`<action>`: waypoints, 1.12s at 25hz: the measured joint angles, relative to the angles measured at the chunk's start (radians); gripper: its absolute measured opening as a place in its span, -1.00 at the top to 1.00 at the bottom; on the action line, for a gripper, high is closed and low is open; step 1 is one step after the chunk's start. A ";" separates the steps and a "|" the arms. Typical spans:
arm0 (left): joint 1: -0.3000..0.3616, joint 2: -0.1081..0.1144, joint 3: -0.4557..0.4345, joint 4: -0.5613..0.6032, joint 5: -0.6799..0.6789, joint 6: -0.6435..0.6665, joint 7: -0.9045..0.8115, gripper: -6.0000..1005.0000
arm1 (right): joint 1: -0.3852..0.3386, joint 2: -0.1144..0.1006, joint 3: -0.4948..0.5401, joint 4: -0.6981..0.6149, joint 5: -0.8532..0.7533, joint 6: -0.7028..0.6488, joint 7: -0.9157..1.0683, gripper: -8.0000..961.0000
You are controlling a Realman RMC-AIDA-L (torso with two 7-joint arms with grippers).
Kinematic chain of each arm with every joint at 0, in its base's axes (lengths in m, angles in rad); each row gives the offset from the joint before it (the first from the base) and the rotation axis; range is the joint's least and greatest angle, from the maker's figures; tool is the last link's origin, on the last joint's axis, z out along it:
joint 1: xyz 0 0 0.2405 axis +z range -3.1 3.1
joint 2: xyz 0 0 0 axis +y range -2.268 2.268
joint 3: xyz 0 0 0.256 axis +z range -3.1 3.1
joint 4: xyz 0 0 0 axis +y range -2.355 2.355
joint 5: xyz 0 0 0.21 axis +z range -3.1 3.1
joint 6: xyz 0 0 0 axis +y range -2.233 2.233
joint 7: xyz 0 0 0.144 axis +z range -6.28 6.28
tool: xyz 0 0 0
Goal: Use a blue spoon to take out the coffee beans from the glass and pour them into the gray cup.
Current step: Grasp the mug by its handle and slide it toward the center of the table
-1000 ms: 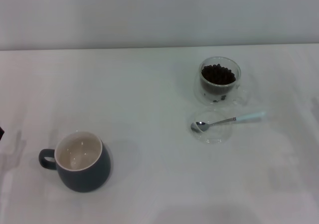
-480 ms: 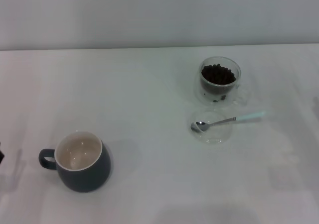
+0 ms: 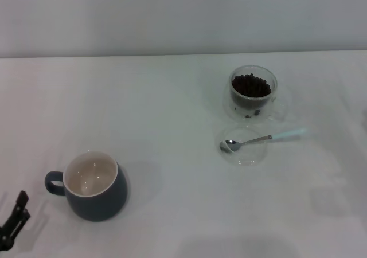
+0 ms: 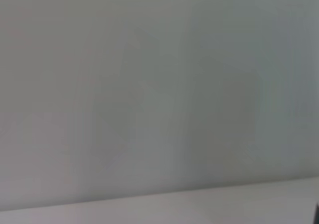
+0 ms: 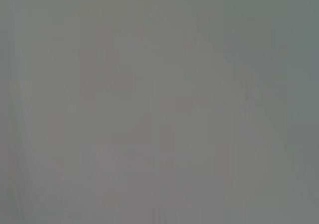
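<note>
White table [image 3: 172,103] | gray cup [image 3: 93,185] near front-left, cream inside empty | glass [image 3: 253,93] of coffee beans [image 3: 251,86] far right of cup | blue spoon [image 3: 263,138] just before glass, bowl in clear dish [image 3: 243,146], handle pointing away from cup | left gripper [image 3: 12,226] tip beside cup, well apart from spoon; finger state cannot tell; right gripper unseen.

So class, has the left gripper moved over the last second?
Yes. The left gripper has come into the head view at the near left corner, now close beside the gray cup, which has stayed put.
</note>
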 joint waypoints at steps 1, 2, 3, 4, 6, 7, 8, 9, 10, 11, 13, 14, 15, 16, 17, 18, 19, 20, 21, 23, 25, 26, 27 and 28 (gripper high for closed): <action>-0.003 0.000 0.000 -0.004 0.011 -0.005 0.000 -0.70 | 0.000 0.000 0.000 -0.001 0.000 0.000 0.000 -0.57; -0.007 0.000 0.000 -0.006 0.021 -0.009 0.000 -0.70 | 0.001 0.000 0.000 -0.001 0.000 0.000 0.000 -0.57; -0.014 0.000 0.000 -0.011 0.039 -0.019 0.000 -0.70 | 0.001 0.000 0.000 -0.002 0.000 0.000 0.000 -0.57; -0.018 0.001 0.000 -0.014 0.046 -0.023 0.000 -0.69 | 0.001 0.000 0.000 -0.002 0.000 0.000 0.000 -0.57; -0.032 0.001 0.000 -0.025 0.067 -0.041 0.000 -0.69 | 0.002 0.000 0.000 -0.003 0.000 0.000 0.001 -0.57; -0.037 0.000 0.000 -0.028 0.072 -0.048 0.000 -0.69 | 0.002 0.000 0.000 -0.003 0.000 0.000 0.002 -0.57; -0.041 0.000 0.000 -0.028 0.075 -0.057 0.000 -0.69 | 0.002 0.000 0.000 -0.003 -0.001 0.000 0.003 -0.57; -0.050 0.000 0.000 -0.029 0.081 -0.074 0.000 -0.69 | 0.002 0.000 -0.001 -0.003 -0.003 0.000 0.004 -0.57; -0.056 0.000 0.000 -0.030 0.082 -0.083 0.000 -0.69 | 0.002 0.000 -0.002 -0.002 -0.004 -0.001 0.005 -0.57; -0.056 0.000 0.000 -0.030 0.082 -0.083 0.000 -0.69 | 0.002 0.000 -0.002 -0.002 -0.004 -0.001 0.005 -0.57; -0.065 0.000 0.000 -0.030 0.082 -0.098 0.001 -0.69 | 0.002 0.000 -0.003 -0.001 -0.004 -0.004 0.005 -0.57; -0.069 0.000 0.000 -0.030 0.082 -0.103 0.001 -0.69 | 0.002 0.000 -0.004 -0.001 -0.004 -0.005 0.006 -0.57; -0.074 0.000 0.000 -0.031 0.082 -0.107 0.001 -0.69 | 0.002 0.000 -0.004 0.000 -0.005 -0.005 0.006 -0.57; -0.080 0.000 0.000 -0.031 0.082 -0.113 0.001 -0.69 | 0.002 0.000 -0.005 0.000 -0.005 -0.005 0.007 -0.57; -0.084 0.000 0.000 -0.032 0.082 -0.118 0.001 -0.69 | 0.002 0.000 -0.005 0.000 -0.006 -0.006 0.007 -0.57; -0.091 0.000 0.000 -0.032 0.082 -0.124 0.001 -0.69 | 0.002 0.000 -0.005 0.000 -0.007 -0.007 0.007 -0.57; -0.099 0.000 0.000 -0.032 0.082 -0.136 0.001 -0.69 | 0.002 0.000 -0.006 0.000 -0.007 -0.007 0.008 -0.57; -0.104 0.000 0.000 -0.032 0.082 -0.145 0.000 -0.69 | 0.002 0.000 -0.007 0.000 -0.007 -0.008 0.008 -0.57; -0.112 0.000 0.000 -0.032 0.082 -0.156 0.000 -0.69 | 0.002 0.000 -0.007 0.001 -0.007 -0.008 0.008 -0.57; -0.121 0.000 0.000 -0.032 0.082 -0.164 0.000 -0.69 | 0.002 0.000 -0.008 0.003 -0.008 -0.008 0.009 -0.57; -0.133 -0.001 0.000 -0.032 0.082 -0.169 0.000 -0.69 | 0.002 0.001 -0.009 0.005 -0.009 -0.008 0.010 -0.57; -0.138 -0.001 0.000 -0.032 0.082 -0.172 0.000 -0.69 | 0.002 0.001 -0.009 0.008 -0.009 -0.009 0.010 -0.57; -0.142 -0.001 0.000 -0.032 0.082 -0.174 0.000 -0.67 | 0.002 0.001 -0.009 0.010 -0.009 -0.009 0.011 -0.57; -0.145 -0.001 0.000 -0.032 0.083 -0.176 0.000 -0.66 | 0.002 0.001 -0.009 0.010 -0.009 -0.009 0.011 -0.57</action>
